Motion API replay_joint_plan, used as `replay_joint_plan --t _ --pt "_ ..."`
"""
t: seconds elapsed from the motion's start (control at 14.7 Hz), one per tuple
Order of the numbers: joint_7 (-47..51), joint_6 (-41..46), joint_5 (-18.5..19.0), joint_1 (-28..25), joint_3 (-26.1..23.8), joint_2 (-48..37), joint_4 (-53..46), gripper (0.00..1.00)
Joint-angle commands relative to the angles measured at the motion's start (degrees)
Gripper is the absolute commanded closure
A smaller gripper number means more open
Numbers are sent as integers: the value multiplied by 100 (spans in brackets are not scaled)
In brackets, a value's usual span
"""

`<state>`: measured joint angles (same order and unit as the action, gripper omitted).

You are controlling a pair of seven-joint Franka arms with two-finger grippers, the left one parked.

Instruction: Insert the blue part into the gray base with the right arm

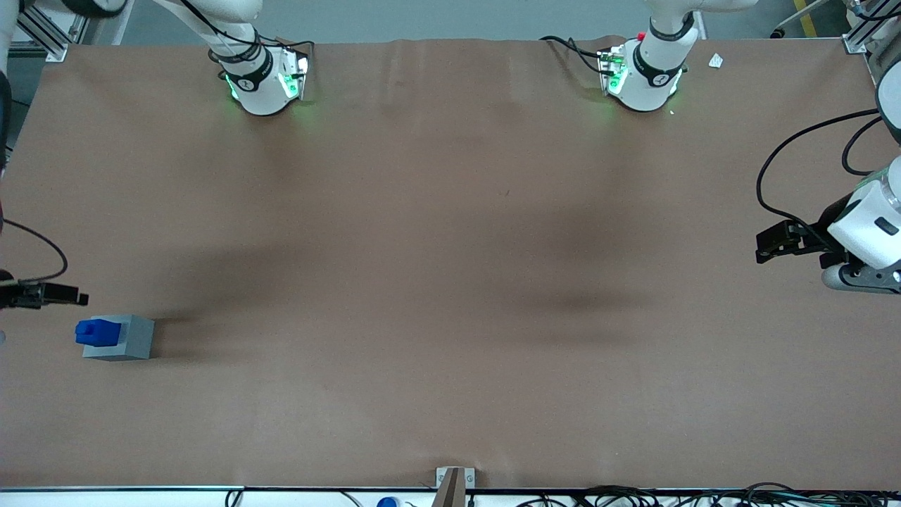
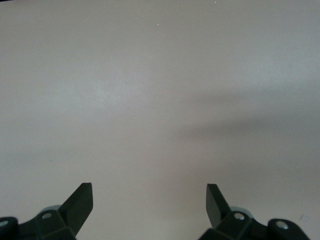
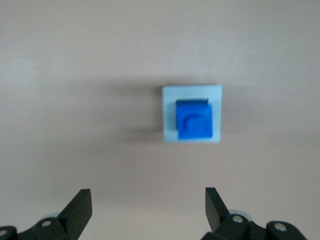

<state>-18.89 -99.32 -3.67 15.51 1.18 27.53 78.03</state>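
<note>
The blue part [image 1: 98,332] sits in the top of the gray base [image 1: 137,339], which stands on the brown table toward the working arm's end. The right wrist view looks down on both: the blue part [image 3: 195,120] fills the recess of the gray base [image 3: 169,112]. My right gripper [image 1: 74,296] hangs above the table, a little farther from the front camera than the base and apart from it. Its fingers [image 3: 80,205] are spread wide and the gripper [image 3: 148,200] holds nothing.
The two arm bases [image 1: 264,81] [image 1: 644,74] stand at the table's back edge. The parked arm's gripper [image 1: 781,239] hangs at its end of the table. A small bracket [image 1: 454,479] and cables lie at the near edge. A white scrap [image 1: 716,60] lies near the back.
</note>
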Motion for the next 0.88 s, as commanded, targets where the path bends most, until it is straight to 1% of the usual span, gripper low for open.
replay_joint_plan --t 0.0,0.14,0.27,0.41,0.54,0.68,0.81 --pt "482 -158 -28 -302 -12 -1562 1660 0" --pt "780 -45 -20 -591 -12 -2214 2057 0" --pt "1167 306 33 -855 -12 -2567 2050 0" --pt "1676 614 60 -1049 -21 -2796 1988 0" --pt "1889 939 68 -1190 -30 -2946 1944 0" --pt "2134 1352 77 -1365 -30 -2964 1786 0" --pt "2442 1476 130 -1541 -30 -2955 1594 0"
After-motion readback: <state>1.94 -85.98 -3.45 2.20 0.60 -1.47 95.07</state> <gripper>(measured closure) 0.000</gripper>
